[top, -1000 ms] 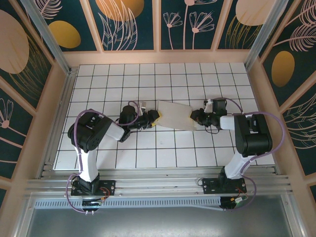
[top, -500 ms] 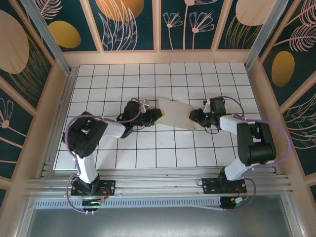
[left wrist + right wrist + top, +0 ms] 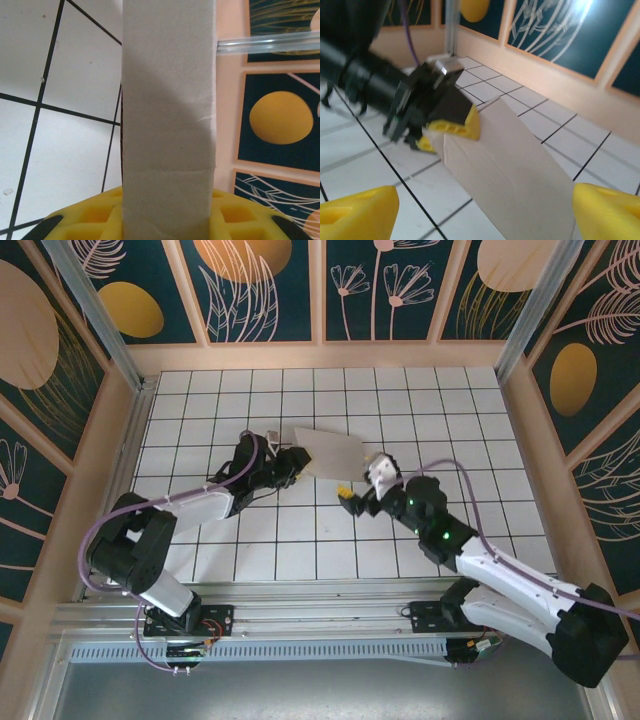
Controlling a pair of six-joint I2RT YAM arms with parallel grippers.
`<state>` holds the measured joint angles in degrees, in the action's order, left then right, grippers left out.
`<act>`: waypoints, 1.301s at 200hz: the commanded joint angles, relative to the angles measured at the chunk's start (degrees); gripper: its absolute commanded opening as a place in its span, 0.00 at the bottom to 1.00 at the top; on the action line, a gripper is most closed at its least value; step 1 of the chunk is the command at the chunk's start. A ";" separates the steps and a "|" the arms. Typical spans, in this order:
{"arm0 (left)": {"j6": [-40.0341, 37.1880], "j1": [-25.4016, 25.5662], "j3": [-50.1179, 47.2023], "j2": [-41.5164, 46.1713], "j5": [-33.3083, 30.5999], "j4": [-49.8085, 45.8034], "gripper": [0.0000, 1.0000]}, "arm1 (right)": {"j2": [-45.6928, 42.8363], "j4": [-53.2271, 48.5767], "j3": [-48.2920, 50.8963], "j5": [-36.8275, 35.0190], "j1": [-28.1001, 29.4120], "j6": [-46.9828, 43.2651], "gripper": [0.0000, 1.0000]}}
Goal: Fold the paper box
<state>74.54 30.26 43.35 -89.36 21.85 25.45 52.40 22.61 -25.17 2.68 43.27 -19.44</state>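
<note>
paper box (image 3: 330, 452), white and flat, pinched by left claw (image 3: 290, 464); right claw (image 3: 350, 500) spread wide beside it.

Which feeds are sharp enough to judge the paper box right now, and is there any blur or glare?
Top external: sharp and evenly lit, paper box clear. Left wrist: the box very close to the lens, soft-focused, partly shaded. Right wrist: left tool smeared by motion blur, bright glare on the wall panel at upper right.
</note>
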 commanded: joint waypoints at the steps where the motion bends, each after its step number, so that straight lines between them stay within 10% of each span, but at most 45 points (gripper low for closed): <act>1: 8.72 -0.38 -2.80 3.91 -0.92 -0.58 0.28 | 4.11 9.28 1.64 -3.74 0.88 -23.27 0.88; 101: 19.62 -0.39 -8.05 10.24 -3.04 3.51 0.30 | 33.10 26.21 -6.77 -11.53 1.80 -43.13 0.76; 173: 21.49 -0.54 -9.63 11.92 -2.50 9.81 0.48 | 35.10 25.84 -9.04 -13.00 1.82 -44.23 0.42; 209: 10.81 -2.11 -6.30 17.77 -7.18 4.08 0.79 | 28.93 15.50 -9.18 -10.86 1.82 -40.09 0.38; 260: -31.91 -2.79 7.76 33.08 -32.57 -23.60 0.93 | 20.18 -26.58 -22.01 -4.18 0.86 -38.16 0.33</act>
<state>67.09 27.68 45.28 -62.78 4.25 15.77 76.23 20.86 -38.74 -6.15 44.71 -59.79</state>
